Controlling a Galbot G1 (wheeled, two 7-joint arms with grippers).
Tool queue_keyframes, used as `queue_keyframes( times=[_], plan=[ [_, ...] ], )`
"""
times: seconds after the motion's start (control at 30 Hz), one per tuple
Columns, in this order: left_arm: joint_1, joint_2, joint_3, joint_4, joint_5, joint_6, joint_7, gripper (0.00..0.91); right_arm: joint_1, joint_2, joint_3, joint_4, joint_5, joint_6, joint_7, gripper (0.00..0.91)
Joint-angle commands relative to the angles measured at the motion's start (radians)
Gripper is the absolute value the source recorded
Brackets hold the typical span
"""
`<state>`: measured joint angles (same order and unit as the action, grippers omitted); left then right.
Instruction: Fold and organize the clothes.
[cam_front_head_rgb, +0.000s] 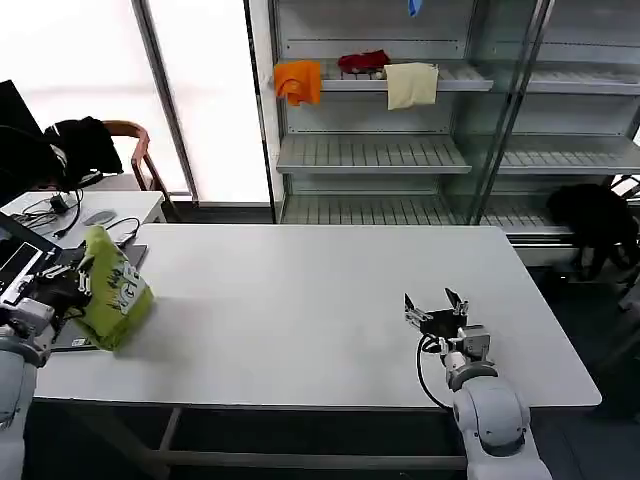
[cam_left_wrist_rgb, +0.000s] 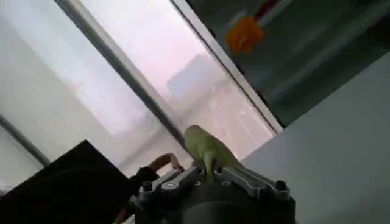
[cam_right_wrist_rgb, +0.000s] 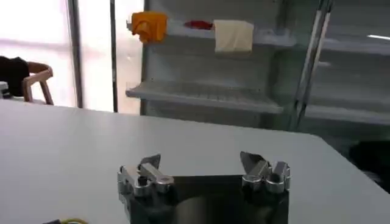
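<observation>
**Shirt bunched in the left claw at the desk's left edge**

Here the T-shirt (cam_front_head_rgb: 113, 287) hangs as a crumpled bundle from the left claw (cam_front_head_rgb: 72, 283), which is clamped on a pinch of the cloth at the left edge of the desk (cam_front_head_rgb: 320, 300). The bundle's lower part rests on or just above the desk surface near that edge; which of the two cannot be told. In the left wrist view a fold of green cloth (cam_left_wrist_rgb: 207, 149) rises from between the closed jaws. The grey-white print faces toward the desk's middle.

The right claw (cam_front_head_rgb: 437, 308) sits low over the desk near the front edge, toward the right, well apart from the shirt. Its jaws stand wide apart and hold nothing, as the right wrist view confirms (cam_right_wrist_rgb: 204, 176).

Judged from this layout, the step in hand is bringing the shirt onto the open desk for spreading; no fold is yet made. To do it well, the left claw should carry the bundle toward the desk's centre and lower it without dragging. The right claw should then take a separate hem or shoulder, so that the two can pull the cloth flat. Gripping a single layer rather than a wad will make later folds cleaner.
</observation>
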<state>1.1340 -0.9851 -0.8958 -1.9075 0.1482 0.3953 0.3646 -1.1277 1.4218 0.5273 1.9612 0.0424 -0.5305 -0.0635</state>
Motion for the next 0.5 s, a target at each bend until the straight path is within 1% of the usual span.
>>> queue_keyframes(
  times=[0.03, 0.07, 0.13, 0.27, 0.33, 0.37, 0.5],
  plan=[
    [0.073, -0.241, 0.231, -0.204, 0.183, 0.036, -0.029, 0.0, -0.031, -0.019, 0.048, -0.031, 0.017, 0.042, -0.004, 0.907],
    [0.074, -0.266, 0.286, -0.202, 0.191, 0.037, -0.042, 0.0, -0.033, -0.02, 0.049, -0.033, 0.016, 0.044, -0.004, 0.907],
    [0.066, -0.317, 0.351, -0.179, 0.228, 0.038, -0.067, 0.0, -0.033, -0.025, 0.052, -0.037, 0.016, 0.047, -0.004, 0.907],
    [0.047, -0.388, 0.472, -0.147, 0.252, 0.054, -0.098, 0.0, -0.033, -0.032, 0.061, -0.036, 0.017, 0.046, -0.004, 0.907],
    [0.036, -0.413, 0.516, -0.136, 0.25, 0.069, -0.112, 0.0, -0.034, -0.034, 0.064, -0.035, 0.017, 0.046, -0.003, 0.907],
    [0.03, -0.425, 0.539, -0.129, 0.24, 0.09, -0.123, 0.0, -0.034, -0.034, 0.066, -0.035, 0.017, 0.045, -0.003, 0.907],
    [0.011, -0.452, 0.595, -0.102, 0.197, 0.129, -0.157, 0.0, -0.031, -0.031, 0.064, -0.031, 0.015, 0.04, -0.001, 0.907]
  ],
)
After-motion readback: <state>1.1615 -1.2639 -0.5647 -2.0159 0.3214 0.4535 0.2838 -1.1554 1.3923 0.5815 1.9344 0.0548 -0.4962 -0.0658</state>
